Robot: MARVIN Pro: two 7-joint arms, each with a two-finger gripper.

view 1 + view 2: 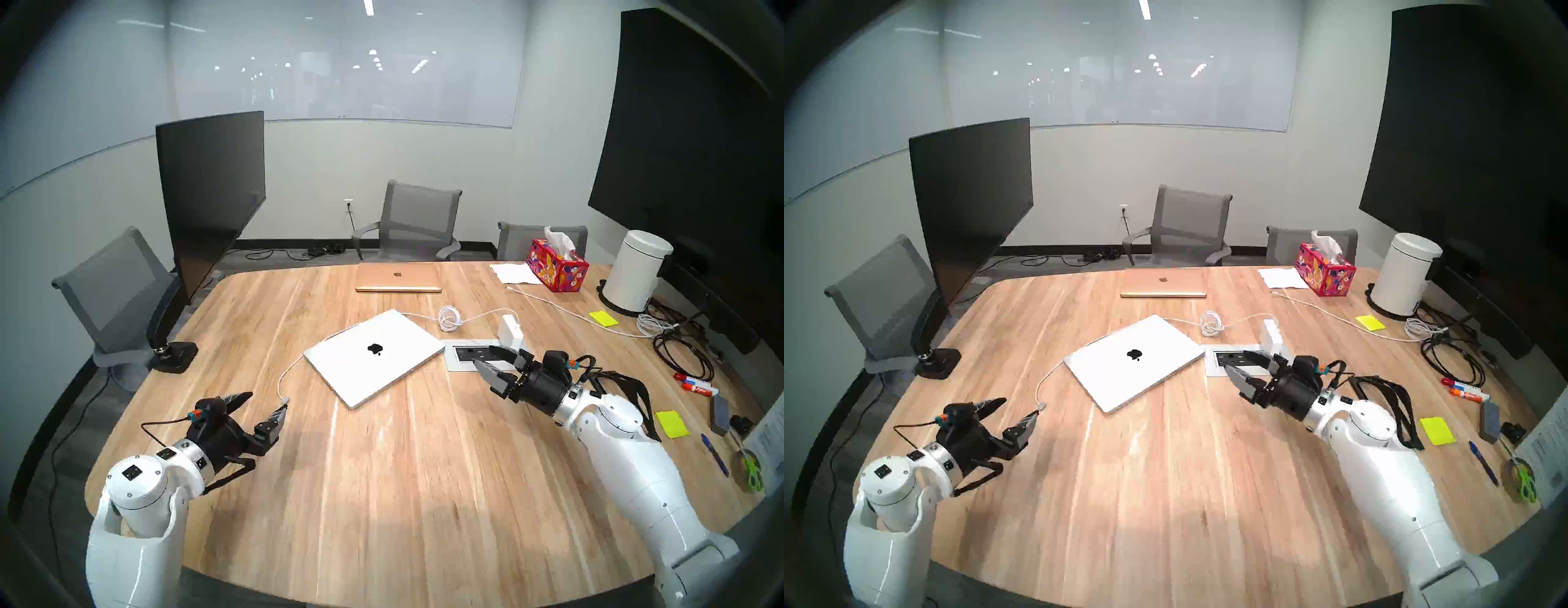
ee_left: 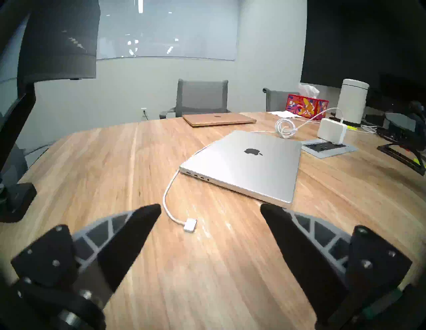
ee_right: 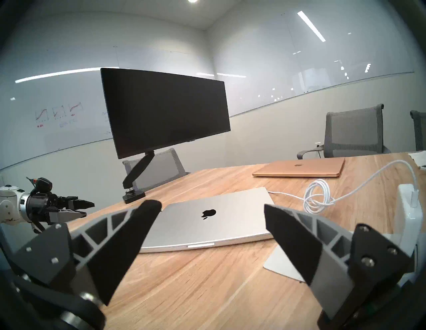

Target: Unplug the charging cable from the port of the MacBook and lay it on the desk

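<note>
Head views: the thin white charging cable (image 1: 283,378) lies loose on the light wood-grain desk (image 1: 382,488), its connector clear of the closed silver MacBook (image 1: 373,356), apparently already released. Left wrist view: the left gripper (image 2: 211,208) is spread, empty. Right wrist view: the right gripper (image 3: 212,204) is spread, idle.

So the two head views look down from above the near edge of the bench (image 1: 382,488), facing the far wall, nearly the same picture with a slight sideways offset. The left wrist cam sits low over the wood, looking past its spread fingers (image 2: 138,232) toward the MacBook (image 2: 249,170) close ahead. The right wrist cam is low too, but faces across toward the monitor (image 3: 166,110) on the left side. All four share the MacBook and the gold laptop (image 3: 299,170).
</note>
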